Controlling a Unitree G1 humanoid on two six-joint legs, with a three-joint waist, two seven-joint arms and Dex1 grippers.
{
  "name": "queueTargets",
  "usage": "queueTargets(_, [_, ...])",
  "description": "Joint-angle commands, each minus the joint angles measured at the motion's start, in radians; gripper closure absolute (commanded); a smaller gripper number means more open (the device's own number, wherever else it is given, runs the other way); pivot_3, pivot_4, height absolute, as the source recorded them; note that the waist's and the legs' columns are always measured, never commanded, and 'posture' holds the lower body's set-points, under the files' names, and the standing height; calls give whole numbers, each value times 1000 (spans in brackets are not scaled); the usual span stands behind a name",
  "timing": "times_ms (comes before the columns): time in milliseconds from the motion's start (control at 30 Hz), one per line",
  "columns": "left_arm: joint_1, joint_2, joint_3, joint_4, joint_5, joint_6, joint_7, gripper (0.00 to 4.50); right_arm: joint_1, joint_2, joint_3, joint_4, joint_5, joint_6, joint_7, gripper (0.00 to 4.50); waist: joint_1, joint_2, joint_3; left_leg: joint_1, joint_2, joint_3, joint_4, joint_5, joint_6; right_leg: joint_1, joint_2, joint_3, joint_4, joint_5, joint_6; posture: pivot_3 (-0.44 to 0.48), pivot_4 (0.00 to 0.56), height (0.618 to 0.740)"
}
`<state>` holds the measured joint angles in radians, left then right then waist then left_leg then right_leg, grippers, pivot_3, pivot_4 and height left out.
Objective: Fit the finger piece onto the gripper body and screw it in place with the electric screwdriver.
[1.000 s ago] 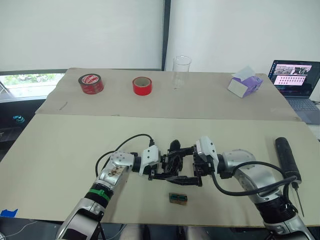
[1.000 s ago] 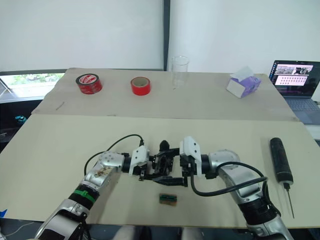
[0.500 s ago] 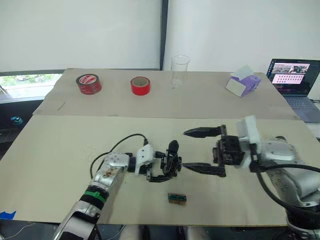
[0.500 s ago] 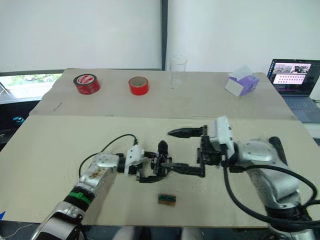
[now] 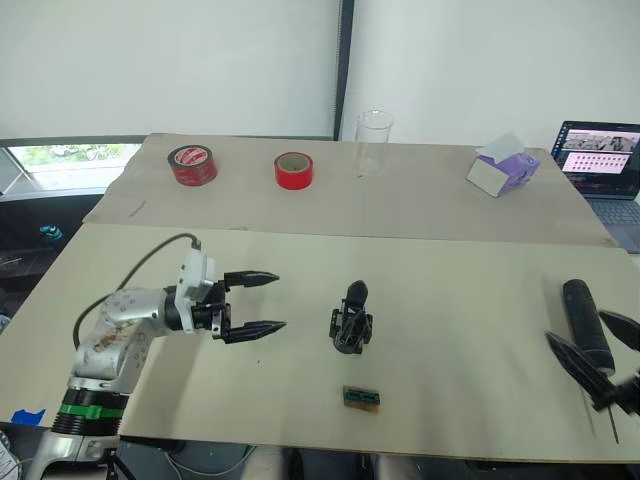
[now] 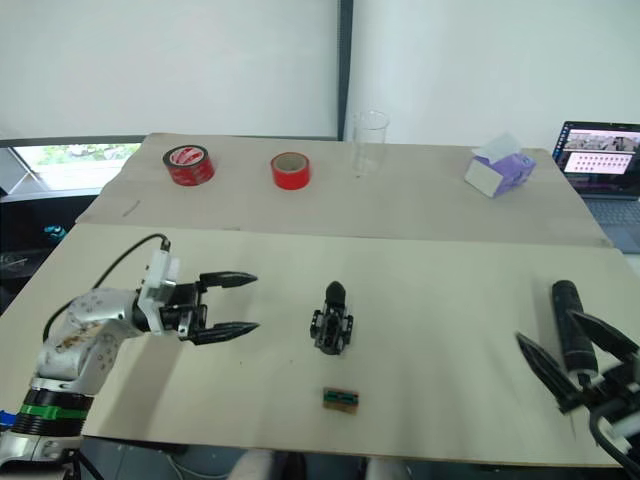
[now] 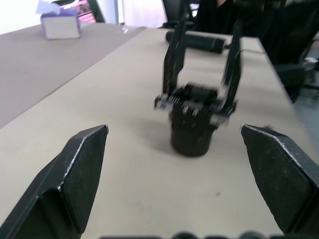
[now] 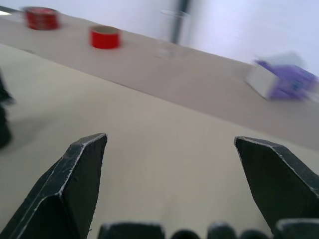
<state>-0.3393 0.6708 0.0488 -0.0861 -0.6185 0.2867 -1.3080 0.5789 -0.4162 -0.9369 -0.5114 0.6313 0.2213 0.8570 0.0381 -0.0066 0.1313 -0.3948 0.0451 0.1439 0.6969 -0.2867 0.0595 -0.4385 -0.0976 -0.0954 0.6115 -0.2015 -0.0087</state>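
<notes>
Right end effector [image 6: 578, 363]: fingers spread wide, empty, straddling the electric screwdriver [image 6: 570, 328] at the worktop's [image 5: 450, 300] right edge.
Left end effector [image 5: 262, 301]: released, empty, well left of the gripper body.
Gripper body [image 5: 351, 320]: standing mid-worktop.
Green-brown block [image 5: 361, 397]: just nearer.

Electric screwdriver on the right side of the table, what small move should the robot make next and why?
Probably lower the right claw around the electric screwdriver and close on it. That claw is open right by the tool, which lies loose on the table. The gripper body stands alone mid-table, with the open left claw well clear of it.
</notes>
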Motion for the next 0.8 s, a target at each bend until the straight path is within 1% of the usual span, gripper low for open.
queueTargets(33, [-48,10,11,-65,-33,27,-1,11,83,75,-58,-4,10,-83,-23,0,-2,0,0,1,0,0,0,0,-1,1,0,0,0,0,0,0,150,740])
queueTargets(100, [-64,6,13,-79,-53,55,3,11,121,120,-39,-5,11,-88,-48,0,-15,2,0,4,0,0,-3,1,-2,2,1,2,0,-1,-1,0,150,740])
queueTargets(167, [-78,4,11,-95,-67,71,1,11,127,137,-14,-29,26,-55,-101,0,-29,3,0,5,0,1,-4,1,-2,1,2,3,1,-1,-1,0,150,740])
queueTargets(233, [-87,-4,10,-109,-69,69,5,11,115,121,6,-46,36,-20,-146,0,-34,3,0,5,1,1,-4,1,-2,1,3,4,1,-1,-1,0,150,740])
queueTargets(267, [-96,-12,11,-116,-79,79,16,11,92,92,12,-48,11,7,-197,0,-34,3,1,5,1,1,-4,1,-3,1,3,4,1,-1,-1,0,150,740])
queueTargets(300, [-104,-22,10,-123,-85,85,29,11,73,52,17,-49,-11,57,-251,0,-36,3,1,5,1,1,-4,1,-3,1,3,4,1,-1,-2,0,150,740])
queueTargets(367, [-119,-38,13,-135,-104,118,59,11,29,-67,33,-28,-43,205,-345,0,-37,3,1,5,0,2,-4,1,-3,1,2,6,2,-1,-2,0,150,740])
queueTargets(433, [-124,-48,16,-142,-110,133,79,11,-22,-196,57,15,-19,380,-386,0,-36,3,1,5,-2,3,-4,1,-2,1,2,9,2,-1,-2,0,150,740])
queueTargets(467, [-124,-57,20,-141,-110,134,97,11,-49,-257,74,44,-1,448,-383,0,-34,2,1,5,-2,2,-4,2,0,1,3,12,1,-1,-2,0,150,740])
queueTargets(533, [-117,-63,21,-143,-107,138,113,11,-115,-352,111,117,3,526,-365,0,-30,1,2,5,-2,2,-4,5,6,1,6,17,1,-1,-2,0,150,740])
queueTargets(667, [-96,-62,10,-170,-106,141,110,11,-247,-526,247,328,-48,604,-282,0,-26,0,3,4,-3,2,-5,5,6,1,9,20,0,-1,-3,0,150,740])
queueTargets(733, [-91,-60,7,-187,-110,145,113,11,-319,-584,323,424,-66,657,-262,0,-25,-2,4,4,-5,2,-4,5,7,1,9,21,0,-1,-3,0,150,740])
queueTargets(800, [-81,-52,6,-204,-109,149,110,11,-367,-619,394,497,-124,596,-233,0,-24,-3,5,4,-6,2,-4,5,8,1,9,24,0,-1,-2,0,150,740])
